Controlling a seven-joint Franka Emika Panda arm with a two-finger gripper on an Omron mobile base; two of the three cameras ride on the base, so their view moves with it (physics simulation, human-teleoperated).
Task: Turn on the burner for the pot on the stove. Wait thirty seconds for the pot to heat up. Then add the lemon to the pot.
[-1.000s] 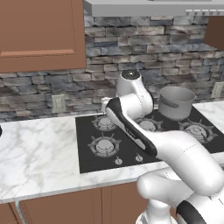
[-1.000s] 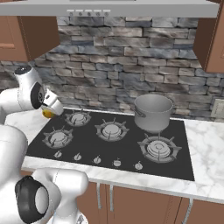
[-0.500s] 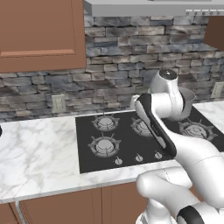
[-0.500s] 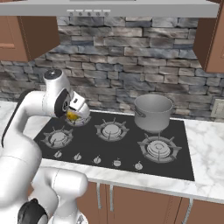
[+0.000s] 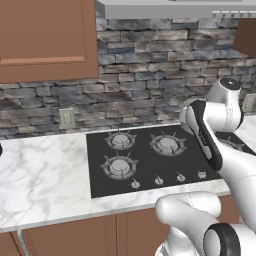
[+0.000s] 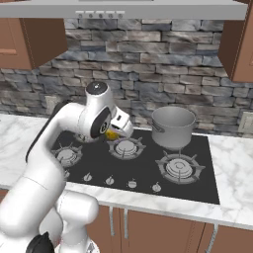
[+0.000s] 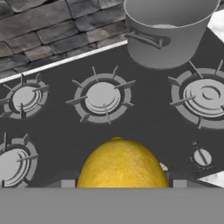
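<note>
My gripper (image 6: pixel 115 132) is shut on the lemon (image 6: pixel 111 134), a yellow ball held in the air above the front part of the stove (image 6: pixel 148 170). The grey pot (image 6: pixel 173 127) stands on the rear right burner, a short way to the right of the gripper and apart from it. In the hand view the lemon (image 7: pixel 122 164) sits low in the middle between my fingertips, the pot (image 7: pixel 168 30) stands at the upper right, and the black stove (image 7: pixel 144 122) lies below.
A row of small silver knobs (image 6: pixel 132 184) runs along the stove's front edge. White marble counter (image 5: pixel 45 175) lies on both sides. A stone backsplash (image 6: pixel 148 69) rises behind, with a range hood (image 6: pixel 123 7) and wooden cabinets (image 5: pixel 45 40) above.
The arm has swung right across the stove with the lemon, from over the left side to over the middle, closer to the pot.
</note>
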